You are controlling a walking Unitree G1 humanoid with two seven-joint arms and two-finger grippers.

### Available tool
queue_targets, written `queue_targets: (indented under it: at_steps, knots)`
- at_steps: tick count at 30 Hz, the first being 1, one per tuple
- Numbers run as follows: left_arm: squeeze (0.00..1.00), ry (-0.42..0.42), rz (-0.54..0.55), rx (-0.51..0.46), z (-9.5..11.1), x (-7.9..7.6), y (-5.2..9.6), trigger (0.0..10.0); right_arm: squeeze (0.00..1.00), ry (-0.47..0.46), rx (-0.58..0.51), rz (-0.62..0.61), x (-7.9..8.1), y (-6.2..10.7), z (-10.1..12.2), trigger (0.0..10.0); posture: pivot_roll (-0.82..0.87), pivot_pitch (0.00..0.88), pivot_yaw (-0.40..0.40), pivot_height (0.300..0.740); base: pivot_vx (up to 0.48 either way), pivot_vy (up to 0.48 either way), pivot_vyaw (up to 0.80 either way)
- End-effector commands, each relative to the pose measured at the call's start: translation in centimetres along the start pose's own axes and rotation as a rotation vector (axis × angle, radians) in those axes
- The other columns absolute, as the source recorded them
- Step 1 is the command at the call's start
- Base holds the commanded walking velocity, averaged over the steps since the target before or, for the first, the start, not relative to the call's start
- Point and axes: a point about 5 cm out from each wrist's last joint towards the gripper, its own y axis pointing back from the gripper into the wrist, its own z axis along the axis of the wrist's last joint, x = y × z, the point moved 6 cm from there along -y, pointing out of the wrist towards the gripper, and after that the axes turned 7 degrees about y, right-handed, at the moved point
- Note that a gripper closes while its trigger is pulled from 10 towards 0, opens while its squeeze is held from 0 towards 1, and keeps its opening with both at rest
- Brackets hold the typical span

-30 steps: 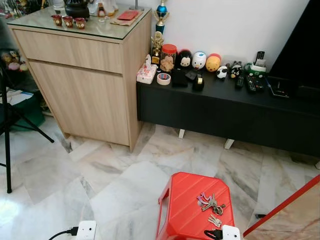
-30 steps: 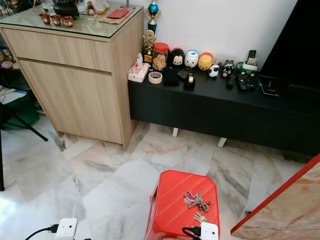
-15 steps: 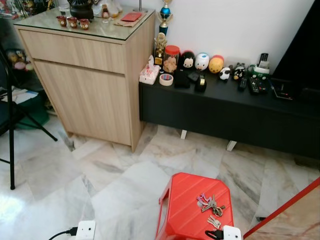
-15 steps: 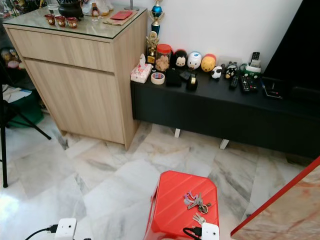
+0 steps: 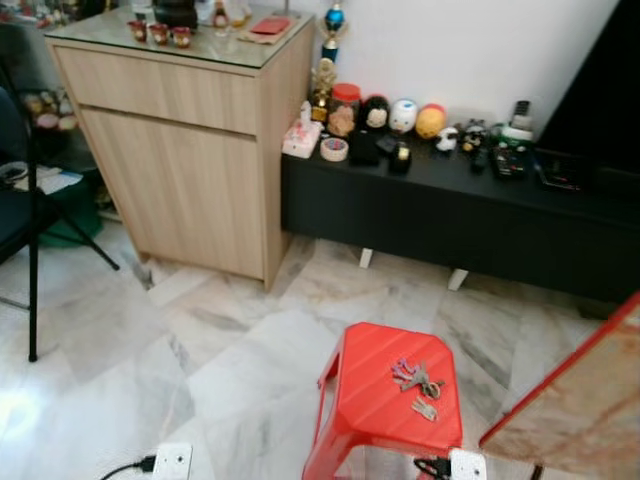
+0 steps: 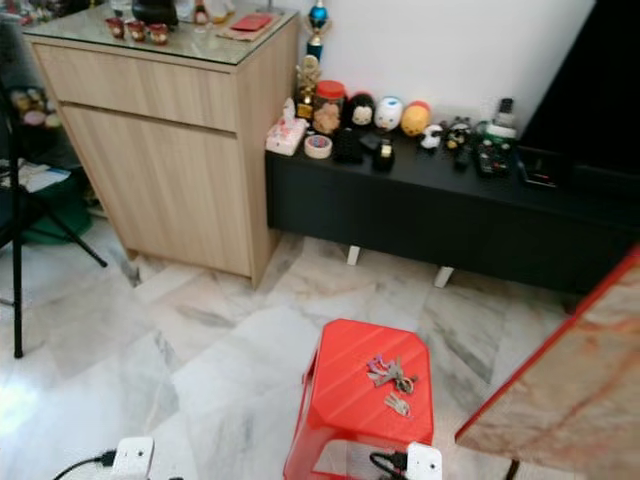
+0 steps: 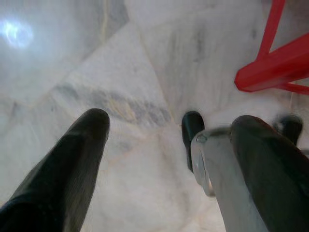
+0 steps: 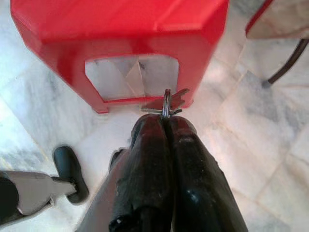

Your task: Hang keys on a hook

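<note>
Metal keys (image 5: 414, 376) are lying in a loose silvery bunch with a pinkish tag on the top of a red plastic stool (image 5: 372, 400); a second, smaller bunch (image 5: 424, 408) is lying just beside it, nearer the robot, so two bunches are resting there. A third set is hanging as a thin steel key ring (image 8: 166, 103) with flat keys splayed under it, in front of the stool's side opening.

Going from the left across the room: a black folding chair (image 5: 30, 250) is standing at the edge; a pale wood cabinet (image 5: 180, 150) is carrying three small red cups (image 5: 158, 32) on its glass top; a low black bench (image 5: 450, 205) is running along the white wall, bearing one roll of tape (image 5: 334, 149) and three round toy heads (image 5: 402, 116), black, white and orange. Two white cabled housings on the robot's arms, one (image 5: 172, 461) on the left and one (image 5: 466, 465) by the stool, are showing above the marble floor (image 5: 230, 350); a red-edged marble tabletop (image 5: 580, 400) is cutting in at the right.

The left gripper (image 7: 171, 123) is hanging over the floor, its jaws spread wide apart and holding nothing; the right gripper (image 8: 166, 121) is hanging low beside the stool, its jaws pressed together and pinching the key ring at their tips.
</note>
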Motion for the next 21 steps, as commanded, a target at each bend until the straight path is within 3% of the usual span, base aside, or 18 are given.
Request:
queue_targets:
  at_steps: [1, 14, 21]
  knots:
    - [0.00, 0.008, -0.001, 0.022, -1.1, -0.3, 0.2, 10.0, 0.00, -0.014, -0.040, -0.018, -0.6, -0.2, 1.3, 10.0, 0.11, 0.000, -0.092, 0.740, 0.000, 0.000, 0.00]
    - [0.00, 0.045, -0.007, -0.014, -0.3, -0.6, 0.1, 10.0, 0.00, -0.053, -0.079, -0.015, -0.6, -0.1, 1.8, 10.0, 0.11, 0.000, -0.097, 0.740, 0.000, 0.000, 0.00]
    - [0.00, 0.043, -0.020, -0.073, 1.1, -0.6, 0.0, 10.0, 0.00, -0.050, -0.204, -0.068, -1.4, 0.2, 3.6, 10.0, 0.11, 0.000, -0.102, 0.740, 0.000, 0.000, 0.00]
